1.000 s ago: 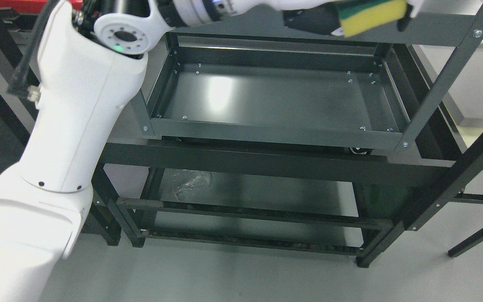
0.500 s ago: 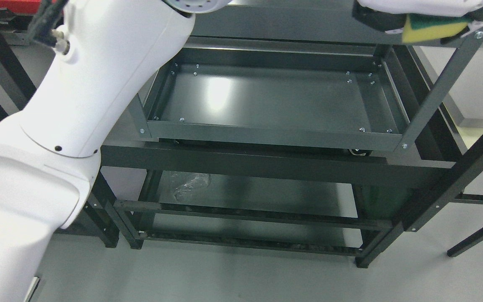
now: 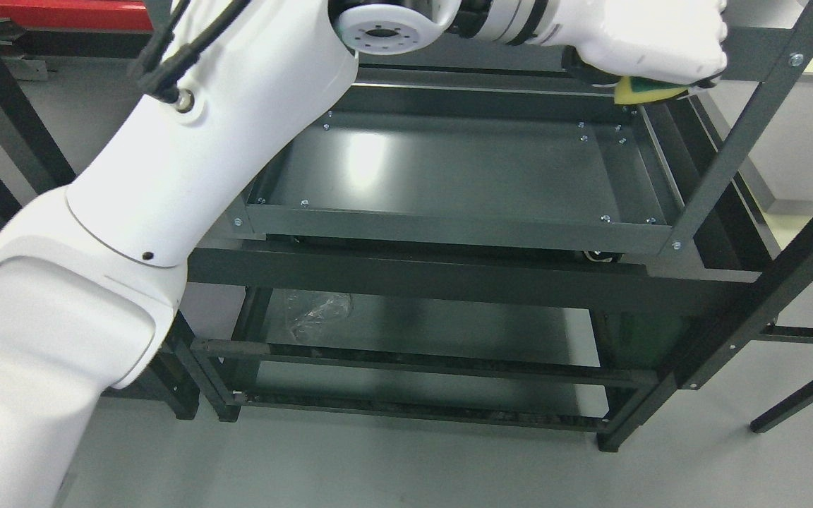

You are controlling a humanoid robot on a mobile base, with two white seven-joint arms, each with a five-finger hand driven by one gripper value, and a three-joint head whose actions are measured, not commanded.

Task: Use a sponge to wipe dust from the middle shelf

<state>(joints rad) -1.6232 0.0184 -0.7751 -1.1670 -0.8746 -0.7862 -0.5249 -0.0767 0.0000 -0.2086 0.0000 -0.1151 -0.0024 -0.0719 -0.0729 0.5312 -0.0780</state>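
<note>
My left arm rises from the lower left and reaches across the top of the picture. Its hand [image 3: 650,49] is closed over a yellow and green sponge [image 3: 643,90], of which only a small edge shows beneath the palm. The hand hangs over the far right corner of the dark metal middle shelf [image 3: 449,226], a shallow tray with bolted rims. I cannot tell whether the sponge touches the shelf. My right arm is out of the picture.
An upright post [image 3: 738,134] of the rack slants just right of the hand. A lower shelf [image 3: 449,328] holds a crumpled clear plastic bag [image 3: 318,310]. A second black frame [image 3: 787,282] stands at the right. Grey floor lies below.
The left hand with the sponge has swung right and then come down toward the far right corner of the middle shelf. The elbow has moved right, and the camera has shifted a little.
</note>
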